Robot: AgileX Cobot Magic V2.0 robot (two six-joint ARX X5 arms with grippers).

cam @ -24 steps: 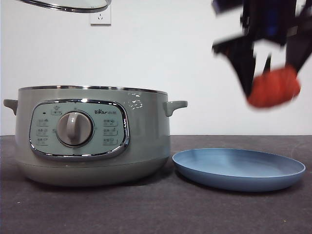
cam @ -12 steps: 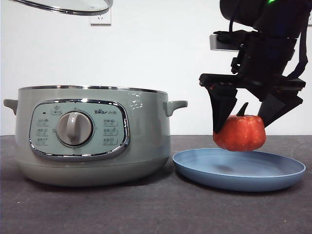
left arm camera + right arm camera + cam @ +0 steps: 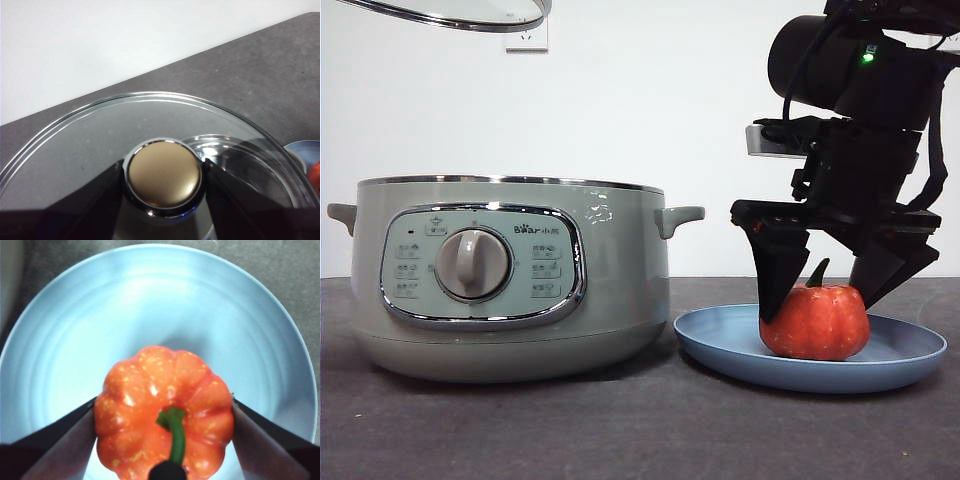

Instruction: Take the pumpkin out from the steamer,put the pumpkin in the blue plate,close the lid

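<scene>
Right arm: we see it come down from the top right of the front view, big and dark; its wrist points down at the table.
Right gripper: we see its two black jaws one on each side of the pumpkin, both touching its sides (a snug hold, with no gap we can see); the jaws are only as far apart as the pumpkin is wide.
Pumpkin: we see it sitting upright in the blue plate, its green stem up; in the front view its bottom rests on the plate; in the right wrist view the plate's blue is all around it.
Blue plate: we see it flat on the dark table, just beside the steamer, on the handle side.
Left gripper: we see its jaws pressed on both sides of the lid's knob; it holds the lid up high.
Lid: we see only its rim at the top left of the front view, well above the steamer.
Steamer: we see it with its top open; its grey dial faces us.
</scene>
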